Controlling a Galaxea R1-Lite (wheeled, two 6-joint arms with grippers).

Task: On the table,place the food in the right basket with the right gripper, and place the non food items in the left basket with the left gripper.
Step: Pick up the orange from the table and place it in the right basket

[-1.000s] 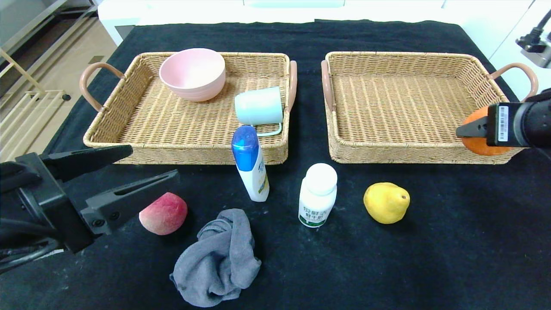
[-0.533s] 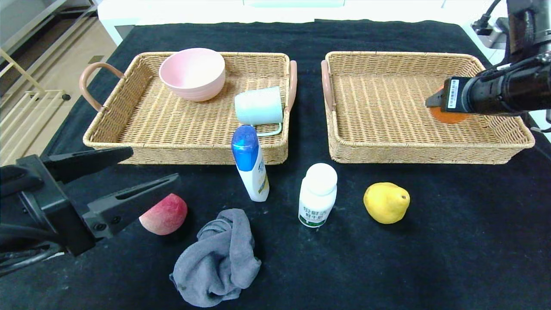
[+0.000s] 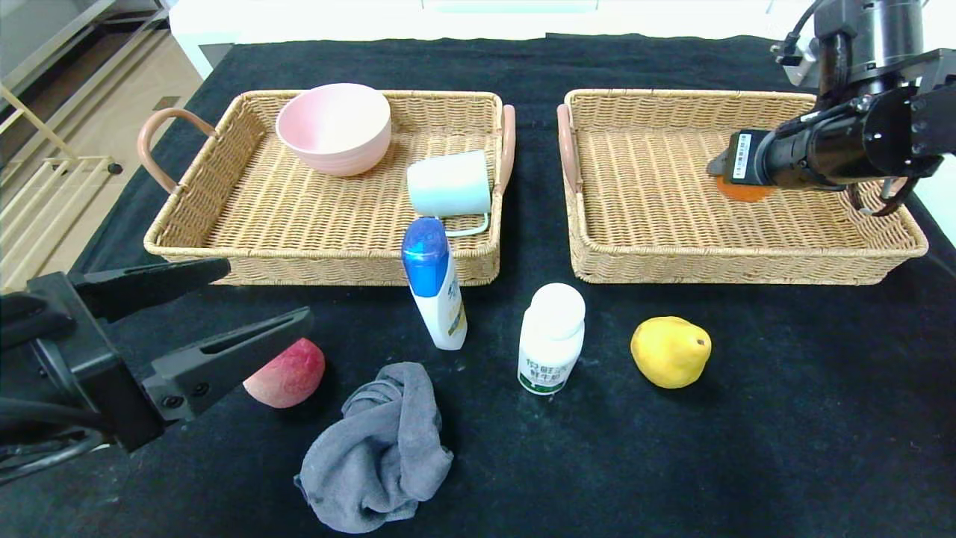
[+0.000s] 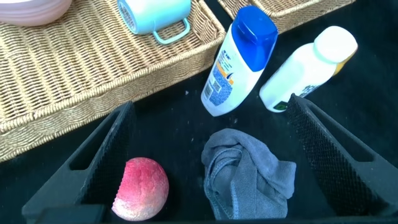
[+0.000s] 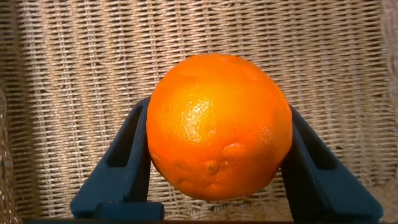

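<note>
One orange (image 5: pixel 219 127) sits pinched between my right gripper (image 5: pixel 217 180) fingers, over the right basket (image 3: pixel 672 243). Released from too high, I judge it could roll across the weave. My left gripper (image 3: pixel 216 306) hangs spread near the peach (image 3: pixel 287 373).

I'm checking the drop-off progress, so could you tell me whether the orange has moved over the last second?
Yes. The orange, held in the right claw, has travelled from the right basket's near right corner inward, over its woven floor.
</note>
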